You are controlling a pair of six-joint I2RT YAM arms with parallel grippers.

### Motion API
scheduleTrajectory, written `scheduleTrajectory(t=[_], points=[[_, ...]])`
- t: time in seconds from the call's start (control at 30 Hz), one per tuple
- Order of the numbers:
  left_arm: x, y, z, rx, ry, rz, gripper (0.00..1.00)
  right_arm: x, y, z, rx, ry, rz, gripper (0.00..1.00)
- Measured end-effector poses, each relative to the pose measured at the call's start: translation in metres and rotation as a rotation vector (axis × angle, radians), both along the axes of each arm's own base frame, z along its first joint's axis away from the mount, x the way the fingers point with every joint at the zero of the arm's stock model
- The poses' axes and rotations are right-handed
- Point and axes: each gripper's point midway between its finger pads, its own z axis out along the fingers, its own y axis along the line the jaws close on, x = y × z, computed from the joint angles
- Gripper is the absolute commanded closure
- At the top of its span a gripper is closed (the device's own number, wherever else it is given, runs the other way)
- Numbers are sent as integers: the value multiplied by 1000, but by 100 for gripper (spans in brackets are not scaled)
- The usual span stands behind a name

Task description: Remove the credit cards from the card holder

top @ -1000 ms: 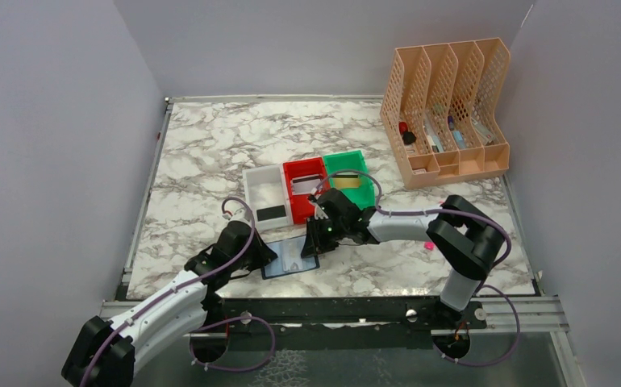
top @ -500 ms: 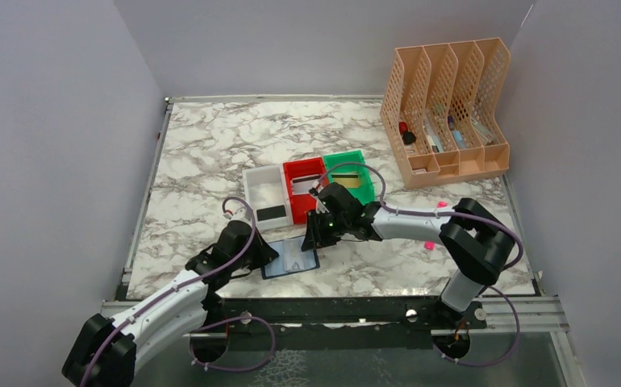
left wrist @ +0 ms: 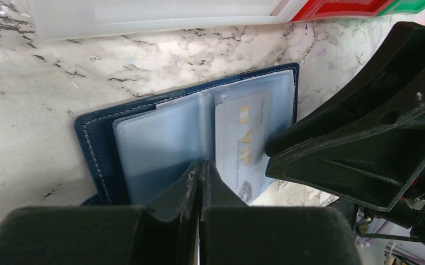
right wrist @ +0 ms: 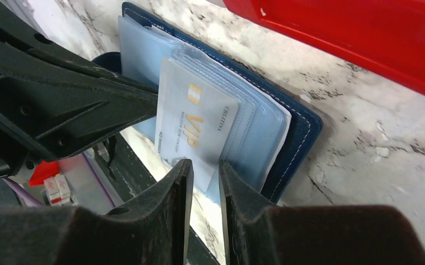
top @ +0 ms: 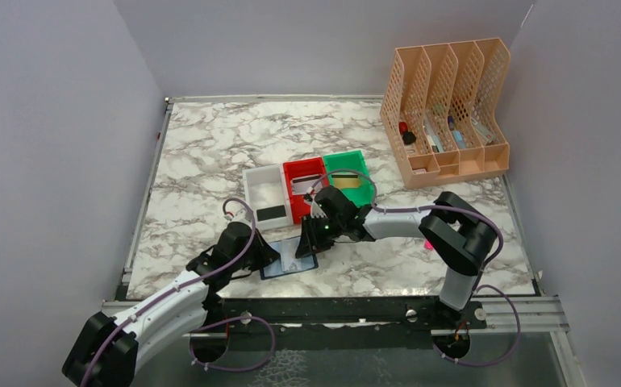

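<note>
Nearest you, at the front edge of the bench (top: 210, 145), your left claw (left wrist: 200, 165) is pressed together with its tips down on the card holder (left wrist: 97, 143). They sit on the middle of the clear, pale-blue sleeves (left wrist: 160, 143). You cannot tell whether a sleeve leaf is caught between them.

The holder lies open and flat, navy cover down and sleeves fanned upward, just in front of the bins. A silvery-grey card (right wrist: 194, 127) with gold "VIP" lettering sticks partway out of the top sleeve, toward your right arm.

Your right claw (right wrist: 203, 165) reaches in from the right and meets that card. The fingers are parted by only a narrow slit. The card's lower corner sits at the mouth of the slit, and no firm pinch shows. From the left wrist view, the claw's tips touch the card's free edge.

Just behind the holder, three bins stand touching in a row. The white bin (top: 248, 193) holds a black card (top: 272, 213). The red bin (top: 303, 167) holds a pale card, though it is too small to read. The green bin (top: 343, 155) holds a tan-gold card (top: 348, 181).

Farthest back, at the right corner, stands a peach file rack (top: 444, 105) with small items in its slots.
</note>
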Motion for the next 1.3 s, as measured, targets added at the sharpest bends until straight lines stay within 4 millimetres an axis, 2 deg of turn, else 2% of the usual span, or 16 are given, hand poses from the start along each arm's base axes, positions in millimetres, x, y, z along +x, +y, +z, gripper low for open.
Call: scheduleTrajectory(t=[0.2,0.33,0.7,1.07,1.17,1.3], points=[[0,1,1,6,-5,-6,71,-1,4,-2,32,14,-3,77],[1,1,8,-1,-26,-3,63,1,3,-3,26,25,-23,78],[5,7,13,-5,-37,47,56,1,3,-4,22,42,-43,78],[16,3,42,-95,-132,95,52,2,5,-5,32,45,-45,79],[16,-1,39,-99,-116,77,54,2,5,-5,32,45,-45,79],[10,-1,23,-66,-50,61,56,2,5,-5,32,45,-45,79]])
